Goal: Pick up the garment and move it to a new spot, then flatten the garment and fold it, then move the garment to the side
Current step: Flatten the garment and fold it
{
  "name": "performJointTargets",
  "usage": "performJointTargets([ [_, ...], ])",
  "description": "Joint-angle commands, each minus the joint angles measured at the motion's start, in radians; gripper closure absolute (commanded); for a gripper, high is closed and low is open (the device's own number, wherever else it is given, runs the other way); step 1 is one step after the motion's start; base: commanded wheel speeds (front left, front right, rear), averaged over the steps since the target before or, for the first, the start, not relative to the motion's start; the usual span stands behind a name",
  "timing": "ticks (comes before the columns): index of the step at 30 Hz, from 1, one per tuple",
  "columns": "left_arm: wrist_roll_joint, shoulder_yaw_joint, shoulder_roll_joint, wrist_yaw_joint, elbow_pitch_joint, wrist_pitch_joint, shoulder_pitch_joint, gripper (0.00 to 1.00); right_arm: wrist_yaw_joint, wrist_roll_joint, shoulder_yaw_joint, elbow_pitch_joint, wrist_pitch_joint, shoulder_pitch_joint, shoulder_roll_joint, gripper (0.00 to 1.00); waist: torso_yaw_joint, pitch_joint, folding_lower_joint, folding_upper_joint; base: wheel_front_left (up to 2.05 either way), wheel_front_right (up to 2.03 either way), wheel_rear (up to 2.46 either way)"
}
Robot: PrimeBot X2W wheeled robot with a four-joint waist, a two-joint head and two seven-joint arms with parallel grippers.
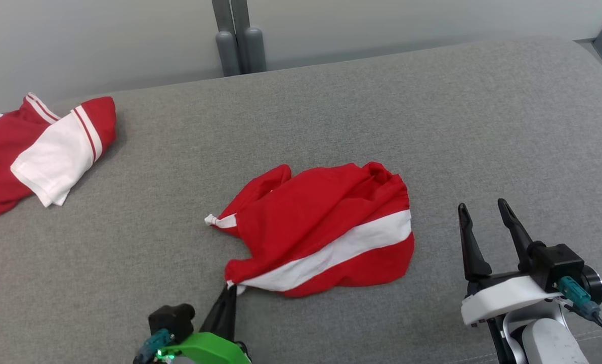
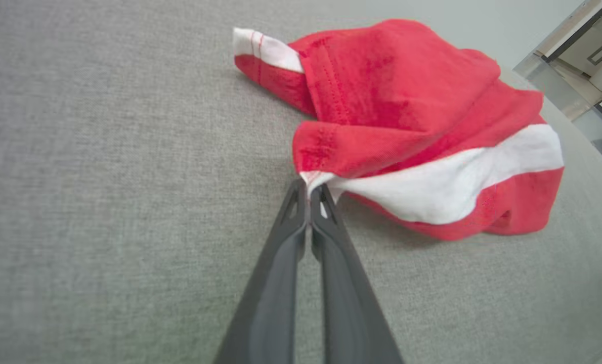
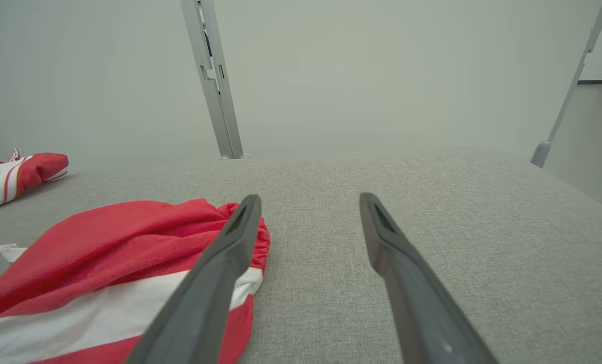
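A crumpled red garment with a white band lies in the middle of the grey padded surface. My left gripper is shut on its near left corner, where the white band ends; in the left wrist view the gripper pinches that corner of the garment. My right gripper stands open to the right of the cloth, apart from it and holding nothing. In the right wrist view the garment lies left of the open gripper, partly behind the left finger.
A second red and white garment lies bunched at the far left edge of the surface. Grey posts stand against the pale wall behind. The surface's right edge drops away near a metal leg.
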Motion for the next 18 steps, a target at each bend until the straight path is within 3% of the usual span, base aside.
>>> performJointTargets([
  [1,0.012,0.017,0.013,0.011,-0.017,-0.013,-0.016,1.0,-0.001,-0.01,-0.001,0.011,-0.003,0.007,0.0,0.0,0.008,-0.002,0.0,0.0,0.0,0.0,0.0],
  [9,-0.009,0.1,0.056,0.052,-0.101,-0.033,0.014,1.0,-0.001,-0.009,0.026,0.107,-0.003,0.014,0.0,0.0,0.027,-0.01,0.0,0.0,0.0,0.0,0.0],
  [18,-0.009,0.105,0.058,0.062,-0.106,-0.036,0.018,1.0,-0.001,0.075,0.186,0.258,0.031,-0.018,-0.061,0.0,0.044,0.001,0.0,0.0,0.0,0.0,0.0],
])
